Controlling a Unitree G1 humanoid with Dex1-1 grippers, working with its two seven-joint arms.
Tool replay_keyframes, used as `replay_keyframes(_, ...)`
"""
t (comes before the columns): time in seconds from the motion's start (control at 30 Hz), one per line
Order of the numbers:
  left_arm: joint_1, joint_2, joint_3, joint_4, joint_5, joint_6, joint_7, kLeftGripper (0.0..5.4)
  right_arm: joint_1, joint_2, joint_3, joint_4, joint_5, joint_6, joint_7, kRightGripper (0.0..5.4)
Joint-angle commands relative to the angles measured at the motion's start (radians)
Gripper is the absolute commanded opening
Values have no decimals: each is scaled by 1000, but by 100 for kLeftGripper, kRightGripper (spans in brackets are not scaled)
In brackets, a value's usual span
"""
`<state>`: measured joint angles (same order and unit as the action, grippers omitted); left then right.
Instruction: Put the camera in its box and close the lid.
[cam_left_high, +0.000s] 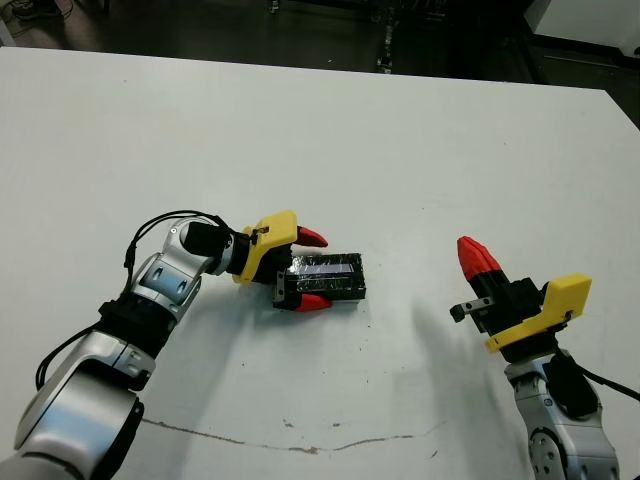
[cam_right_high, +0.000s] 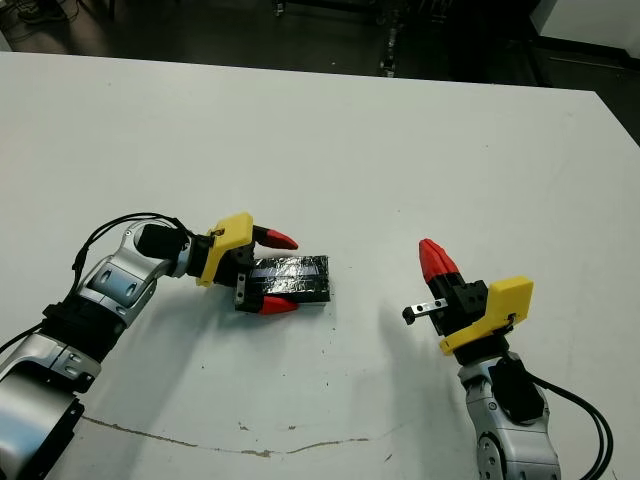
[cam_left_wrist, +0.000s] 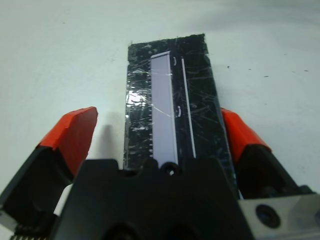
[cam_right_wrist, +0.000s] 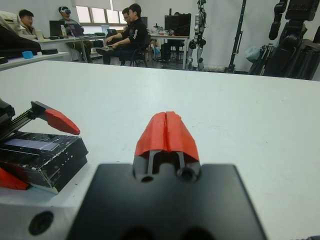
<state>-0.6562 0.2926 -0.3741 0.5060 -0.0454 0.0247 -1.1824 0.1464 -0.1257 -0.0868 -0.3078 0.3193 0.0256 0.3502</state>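
Both hands: my left hand (cam_left_high: 309, 268) straddles the lid (cam_left_high: 328, 276), open, to seat it; right hand (cam_left_high: 478, 258) closed, idle.

Place: a robotics lab or shared workroom.
Work surface: a broad white table (cam_left_high: 400, 130) with scuff marks.
People: several people (cam_right_wrist: 131, 30) seated at desks (cam_right_wrist: 65, 42) along the far wall.
Equipment: humanoid robot bodies on stands (cam_right_wrist: 200, 30) and dark hardware (cam_right_wrist: 295, 45) beyond the table.
Windows: bright panes (cam_right_wrist: 92, 14) behind the desks.
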Motion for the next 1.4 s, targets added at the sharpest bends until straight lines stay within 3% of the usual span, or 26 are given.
replay_keyframes(0.03,45,-20,-35,24,43,22,35,539,12,-6,-3,2,8,1,0,0)
replay_keyframes(0.33,74,26,-11,-22,31,9,19,539,13,-5,-1,1,9,-1,1,0)
replay_keyframes(0.63,134,209,39,-115,7,3,-50,539,13,-6,2,-4,6,6,-8,0)
replay_keyframes(0.97,212,409,147,-206,-49,104,-71,539,9,-9,4,2,-2,-2,-6,0)
replay_keyframes(1.17,216,474,188,-228,-30,63,-43,539,9,-7,5,-2,-2,-1,-8,0)
replay_keyframes(1.3,207,487,232,-230,-50,131,-8,539,7,-6,4,-1,2,2,-7,0)
replay_keyframes(1.4,235,455,323,-329,-94,257,119,539,7,-6,5,-1,4,5,-6,0)
